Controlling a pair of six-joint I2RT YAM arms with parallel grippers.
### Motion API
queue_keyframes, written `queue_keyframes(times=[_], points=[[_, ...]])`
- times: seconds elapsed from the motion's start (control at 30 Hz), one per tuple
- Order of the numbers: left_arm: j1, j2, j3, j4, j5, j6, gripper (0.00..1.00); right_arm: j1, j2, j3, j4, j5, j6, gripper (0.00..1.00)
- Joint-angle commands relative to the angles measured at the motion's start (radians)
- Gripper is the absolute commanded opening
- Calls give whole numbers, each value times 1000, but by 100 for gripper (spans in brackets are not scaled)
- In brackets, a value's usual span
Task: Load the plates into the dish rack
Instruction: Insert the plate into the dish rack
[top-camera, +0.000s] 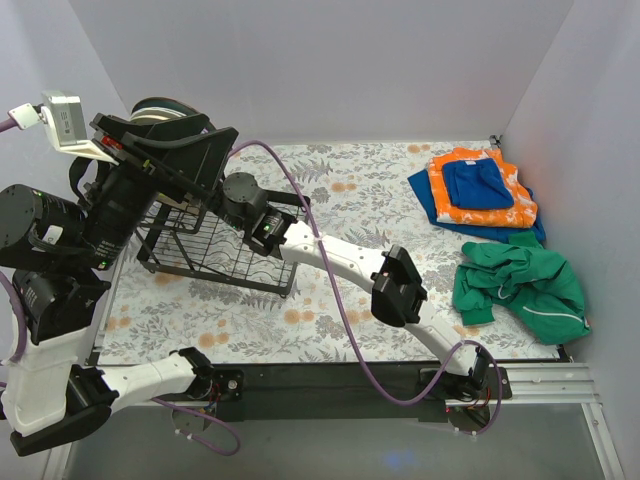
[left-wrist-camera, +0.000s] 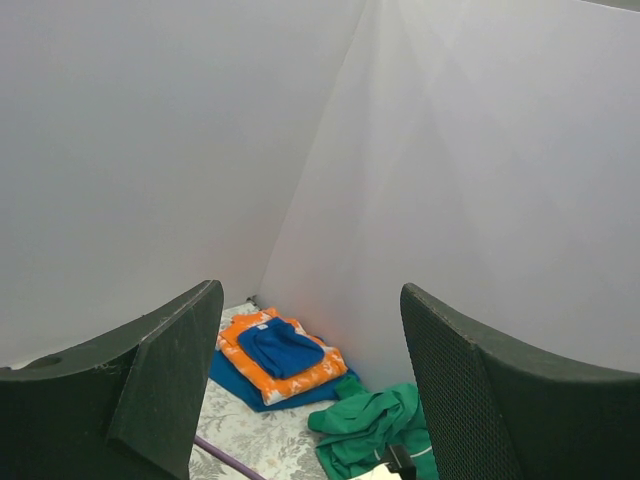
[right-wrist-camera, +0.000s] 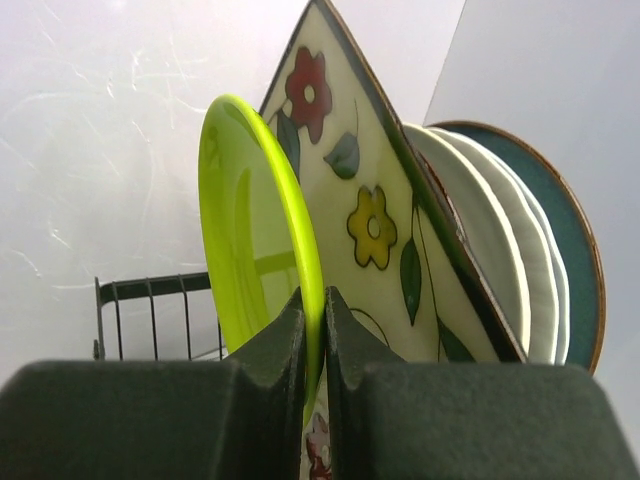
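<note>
The right hand (right-wrist-camera: 314, 308) nips the green plate (right-wrist-camera: 245, 220) by its rim (upright, edge-on, in the rack (top-camera: 215, 262), other plates (right-wrist-camera: 480, 250) beyond); left hand (left-wrist-camera: 310, 390) gapes wide, empty.

- Open lane: floral tablecloth (top-camera: 370, 200), centre through 12 o'clock; you can cross it freely.
- Obstacle, 2 o'clock: folded orange-and-blue clothes (top-camera: 480, 190).
- Obstacle, 3 o'clock: green jacket (top-camera: 520, 285).
- Obstacle, 9 o'clock: dish rack (top-camera: 215, 262), with the left arm (top-camera: 110, 215) hanging above it.
- Obstacle, mid-table: purple cable (top-camera: 333, 295).
- Inside the rack: lime green plate (right-wrist-camera: 250, 230) close against a flowered plate (right-wrist-camera: 370, 230); your room lies on its 6 o'clock side.
</note>
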Motion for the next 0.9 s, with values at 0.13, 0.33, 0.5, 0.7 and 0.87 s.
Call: queue_keyframes(times=[0.13,0.33,0.5,0.7,0.87], points=[[3,-4,-11,17,-4,-12,70,-4,-1,-38,108,37,-31,1],[3,-2,-11,22,-5,-9,70,-2,-4,-67,108,31,-25,1],[3,-1,-14,23,-7,-8,70,-2,-10,-92,108,26,-19,1],[3,-5,-17,23,-10,-8,70,-2,-7,-104,108,22,-22,11],[3,-4,-14,25,-8,-6,70,-4,-13,-100,109,23,-25,32]])
